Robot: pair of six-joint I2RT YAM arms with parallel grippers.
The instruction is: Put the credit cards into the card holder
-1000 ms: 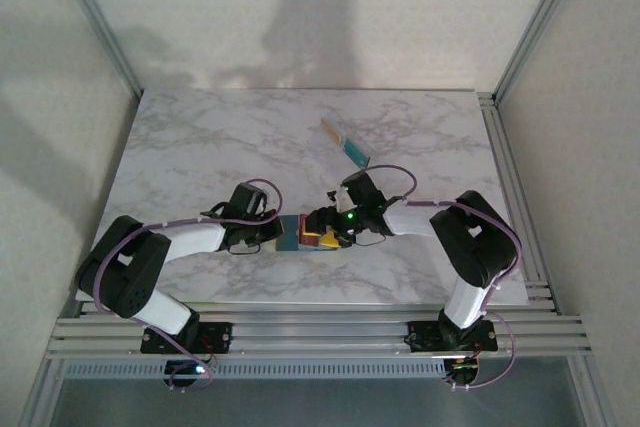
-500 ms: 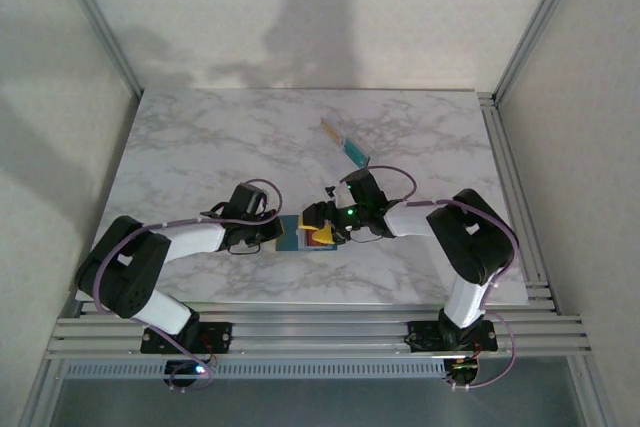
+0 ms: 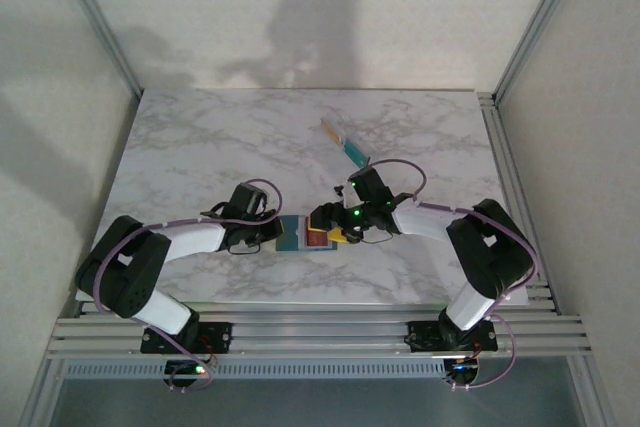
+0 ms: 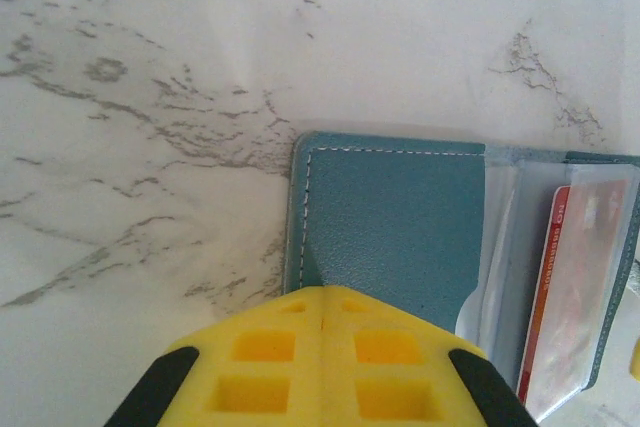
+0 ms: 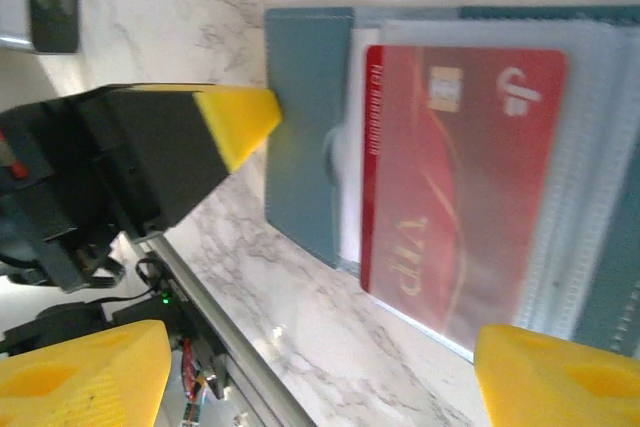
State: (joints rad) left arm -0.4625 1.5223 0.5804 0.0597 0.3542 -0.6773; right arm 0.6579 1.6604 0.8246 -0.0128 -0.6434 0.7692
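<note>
Right wrist view: looking down on the red card [image 5: 465,177], flat inside a clear sleeve of the teal wallet [image 5: 305,137], right of centre in the frame. Probably light, thin, stiff and slick; best pinched across an exposed edge rather than off the flat. Right hand [image 5: 320,382] spread wide, holding nothing. Left hand [image 5: 235,122] shut, tip at the wallet flap. Against a second ago: right hand wider, elbow further right over the tabletop [image 3: 200,147].
</note>
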